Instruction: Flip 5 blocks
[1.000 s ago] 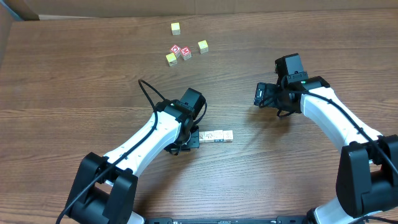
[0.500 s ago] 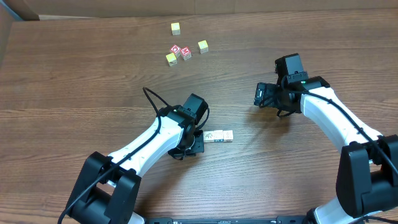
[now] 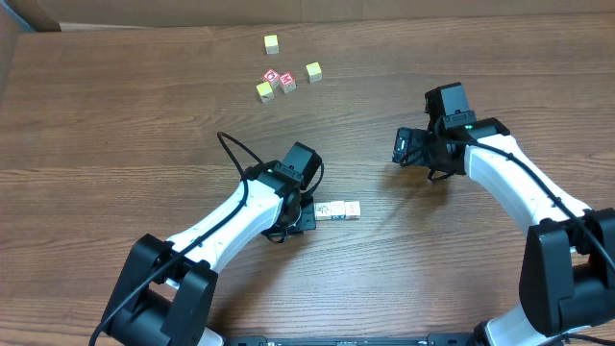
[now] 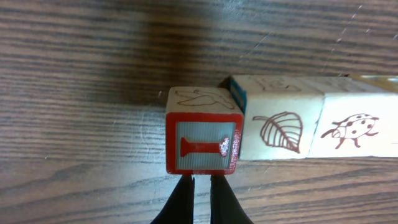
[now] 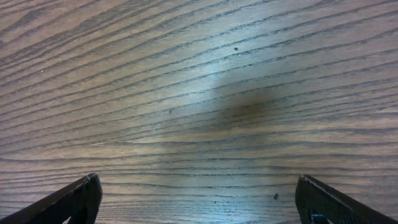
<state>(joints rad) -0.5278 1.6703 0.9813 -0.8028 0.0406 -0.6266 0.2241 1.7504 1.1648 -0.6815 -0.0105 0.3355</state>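
From overhead, I see the left tool (image 3: 300,213) low on the wooden surface (image 3: 115,163) near the middle, its tips pointing straight down; at 3 o'clock a short row of pale blocks (image 3: 338,210) lies just beside it. The right tool (image 3: 407,146) hangs apart from them, toward 2 o'clock from the row. Up at 12 o'clock sits a loose cluster of three yellow cubes (image 3: 272,43) and two red cubes (image 3: 280,80), well clear of both arms. On the left wrist camera, the tool's fingers (image 4: 185,200) are pressed together and pinch nothing. Their tips sit at the 6 o'clock edge of the red-bordered block (image 4: 204,146), which shows a red letter on a pale face; I cannot tell if they touch it. At its 3 o'clock side, touching it, stands the leaf block (image 4: 277,127), then the ladybug block (image 4: 354,127), in one line. On the right wrist camera, the fingers (image 5: 74,199) are spread wide over bare wood.
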